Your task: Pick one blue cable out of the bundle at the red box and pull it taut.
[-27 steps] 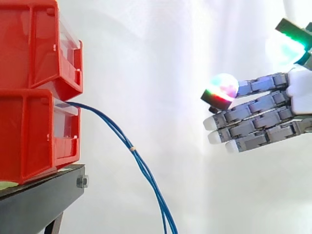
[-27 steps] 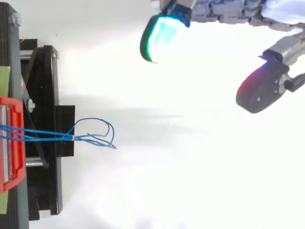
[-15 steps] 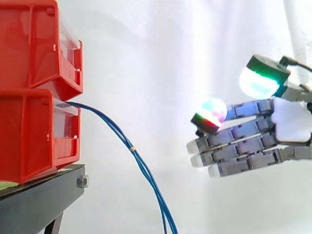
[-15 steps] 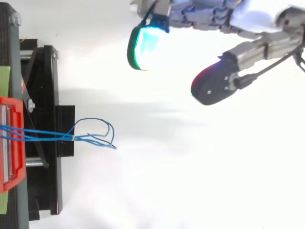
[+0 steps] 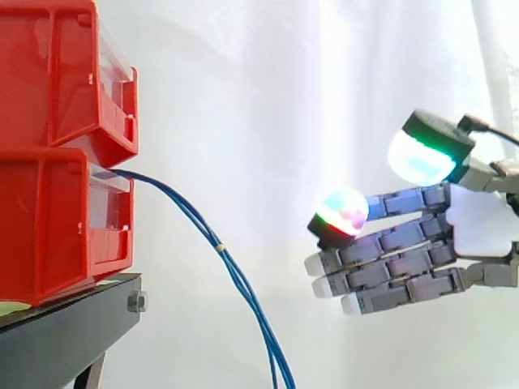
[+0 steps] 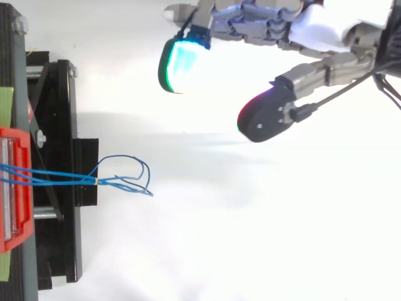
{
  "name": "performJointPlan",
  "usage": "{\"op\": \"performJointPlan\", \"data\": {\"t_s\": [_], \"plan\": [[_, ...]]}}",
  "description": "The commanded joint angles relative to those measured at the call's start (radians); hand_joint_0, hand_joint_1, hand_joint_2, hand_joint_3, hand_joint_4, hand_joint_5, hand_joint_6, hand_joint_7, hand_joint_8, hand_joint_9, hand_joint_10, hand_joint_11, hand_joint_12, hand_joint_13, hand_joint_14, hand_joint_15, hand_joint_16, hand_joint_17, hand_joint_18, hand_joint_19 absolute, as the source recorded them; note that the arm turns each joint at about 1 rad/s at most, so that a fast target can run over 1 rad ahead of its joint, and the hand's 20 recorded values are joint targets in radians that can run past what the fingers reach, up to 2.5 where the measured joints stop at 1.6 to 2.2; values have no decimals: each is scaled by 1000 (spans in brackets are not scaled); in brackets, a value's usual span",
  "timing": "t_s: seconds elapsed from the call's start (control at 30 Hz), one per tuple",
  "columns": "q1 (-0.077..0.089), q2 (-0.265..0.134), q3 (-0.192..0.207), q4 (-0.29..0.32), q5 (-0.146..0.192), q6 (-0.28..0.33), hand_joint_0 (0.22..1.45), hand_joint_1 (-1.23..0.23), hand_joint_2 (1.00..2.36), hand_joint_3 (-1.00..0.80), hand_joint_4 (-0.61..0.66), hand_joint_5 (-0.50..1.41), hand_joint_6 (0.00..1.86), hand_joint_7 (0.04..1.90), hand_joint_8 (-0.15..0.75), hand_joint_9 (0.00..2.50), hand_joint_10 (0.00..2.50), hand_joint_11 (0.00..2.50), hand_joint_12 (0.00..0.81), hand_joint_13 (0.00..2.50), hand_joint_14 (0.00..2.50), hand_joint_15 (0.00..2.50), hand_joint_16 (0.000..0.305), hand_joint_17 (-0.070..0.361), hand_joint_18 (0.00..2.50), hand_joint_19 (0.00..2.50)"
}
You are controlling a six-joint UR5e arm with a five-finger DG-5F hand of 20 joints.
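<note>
Thin blue cables (image 5: 237, 279) were seen drooping from the lower of two stacked red plastic bins (image 5: 49, 219) on a black stand (image 5: 65, 328). The grey robot hand (image 5: 482, 231) was held well apart, fingers straight.

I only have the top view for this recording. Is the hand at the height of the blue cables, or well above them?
Observer: In the side view the hand is level with the sloping middle stretch of the blue cables, with a clear gap between them.
Operator: Where do the cables come out?
Observer: From the front of the lower red bin, which sits under a second red bin. They slope down and leave the bottom of the view.
Operator: Is anything tying them together?
Observer: A small pale band wraps them partway down.
</note>
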Motion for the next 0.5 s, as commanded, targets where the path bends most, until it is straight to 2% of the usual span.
{"op": "performJointPlan", "data": {"t_s": [0.0, 0.1, 0.13, 0.23, 0.3, 0.33, 0.37, 0.47], "plan": [[6, -32, 1, 22, 7, -4, 485, -760, 1000, -500, 226, -132, 500, 1107, 260, 0, 0, 26, 377, 0, 4, 106, 63, 141, 0, 50], [7, -72, 12, 71, 6, 12, 482, -753, 1000, -500, 228, -132, 501, 1100, 261, 0, 0, 33, 380, 0, 4, 111, 63, 142, 0, 52], [7, -72, 12, 71, 6, 12, 482, -752, 1000, -500, 228, -132, 500, 1100, 262, 0, 0, 36, 379, 0, 4, 114, 63, 141, 0, 48], [9, -111, 53, 85, 4, 29, 481, -746, 1000, -500, 233, -132, 501, 1098, 263, 0, 0, 42, 380, 0, 4, 115, 63, 142, 0, 56], [9, -134, 94, 56, -6, 38, 480, -743, 1000, -500, 231, -132, 501, 1098, 264, 0, 0, 43, 382, 0, 4, 117, 63, 141, 0, 56], [3, -181, 154, 8, -22, 53, 480, -742, 1000, -500, 234, -132, 501, 1096, 263, 0, 1, 49, 382, 0, 4, 114, 63, 141, 0, 55], [3, -196, 170, -2, -28, 61, 480, -741, 1000, -500, 236, -133, 501, 1097, 265, 0, 1, 44, 381, 0, 3, 117, 63, 141, 0, 55], [0, -265, 262, -54, -82, 105, 480, -738, 1000, -500, 237, -132, 501, 1091, 266, 0, 0, 45, 380, 0, 4, 118, 63, 141, 0, 54]]}}
